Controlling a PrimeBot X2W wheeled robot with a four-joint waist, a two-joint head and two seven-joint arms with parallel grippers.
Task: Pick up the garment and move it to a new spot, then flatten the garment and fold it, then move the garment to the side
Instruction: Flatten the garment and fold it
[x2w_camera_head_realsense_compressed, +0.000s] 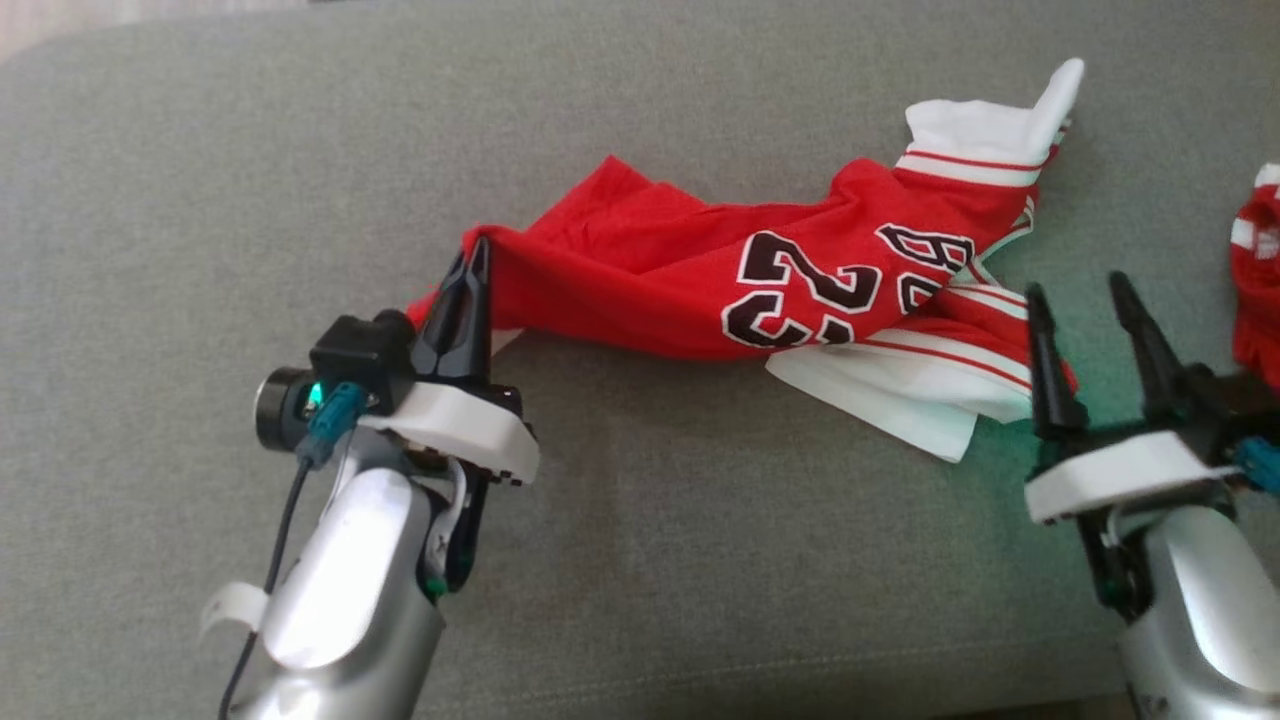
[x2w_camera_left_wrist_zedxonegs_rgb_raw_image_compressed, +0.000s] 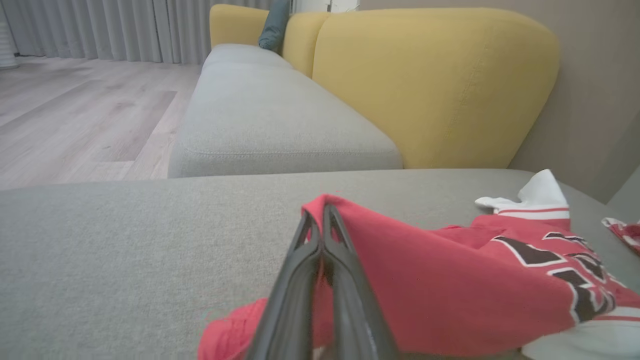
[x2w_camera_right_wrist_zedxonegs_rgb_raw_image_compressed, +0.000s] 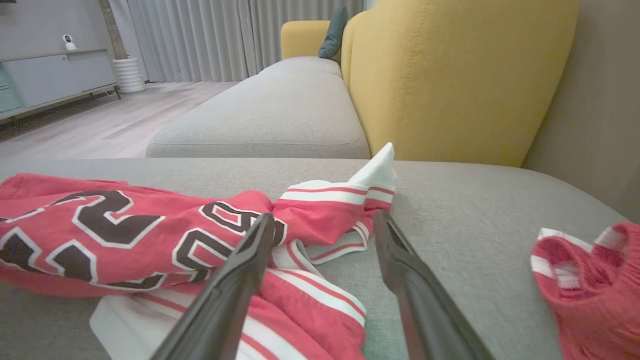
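Head camera looks down; low wrist views face the backrest (x2w_camera_left_wrist_zedxonegs_rgb_raw_image_compressed: 430, 85), sharing the garment (x2w_camera_left_wrist_zedxonegs_rgb_raw_image_compressed: 450, 290).

Jaws tight on red garment (x2w_camera_left_wrist_zedxonegs_rgb_raw_image_compressed: 450, 280)

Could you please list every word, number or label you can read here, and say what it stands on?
"23": black digits edged in white, on the red jersey, partly creased.
Further black characters beside them on the same jersey: folded over, not readable.
Red-and-white knit piece at the right edge: no text that I can make out.
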